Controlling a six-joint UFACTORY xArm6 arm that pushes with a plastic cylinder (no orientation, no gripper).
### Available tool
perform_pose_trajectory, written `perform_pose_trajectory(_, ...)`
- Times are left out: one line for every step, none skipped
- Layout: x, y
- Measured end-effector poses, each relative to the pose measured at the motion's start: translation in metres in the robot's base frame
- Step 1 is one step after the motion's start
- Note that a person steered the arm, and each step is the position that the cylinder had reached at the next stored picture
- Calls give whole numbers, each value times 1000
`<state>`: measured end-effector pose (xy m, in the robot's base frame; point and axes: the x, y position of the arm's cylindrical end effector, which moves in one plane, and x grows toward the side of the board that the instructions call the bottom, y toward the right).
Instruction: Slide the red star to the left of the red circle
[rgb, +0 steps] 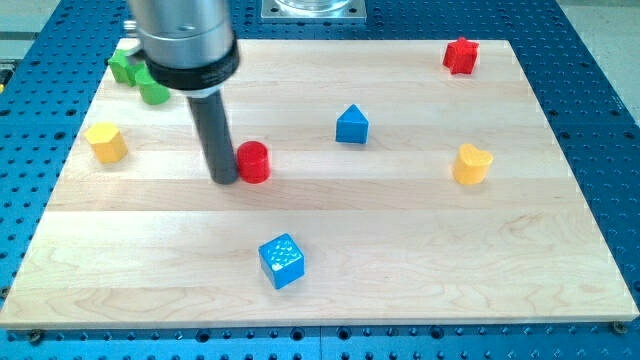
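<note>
The red star (460, 55) lies near the view's top right corner of the wooden board. The red circle (253, 161) stands left of the board's middle. My tip (224, 180) rests on the board right against the red circle's left side, far to the left of the red star.
A blue triangle-topped block (351, 125) sits between circle and star. A yellow heart-like block (471, 164) is at the right, a blue cube (281, 261) at the bottom middle, a yellow hexagon (106, 142) at the left. Two green blocks (138, 78) lie top left, partly behind the arm.
</note>
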<state>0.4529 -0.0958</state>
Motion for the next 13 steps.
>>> perform_pose_trajectory(3, 20)
perform_pose_trajectory(23, 47)
perform_pose_trajectory(9, 152)
perform_pose_trajectory(-65, 241)
perform_pose_trajectory(-143, 351)
perform_pose_trajectory(-215, 369)
perform_pose_trajectory(-243, 350)
perform_pose_trajectory(-211, 238)
perform_pose_trajectory(-188, 165)
perform_pose_trajectory(-210, 260)
perform_pose_trajectory(-194, 338)
perform_pose_trajectory(-181, 335)
perform_pose_trajectory(-181, 213)
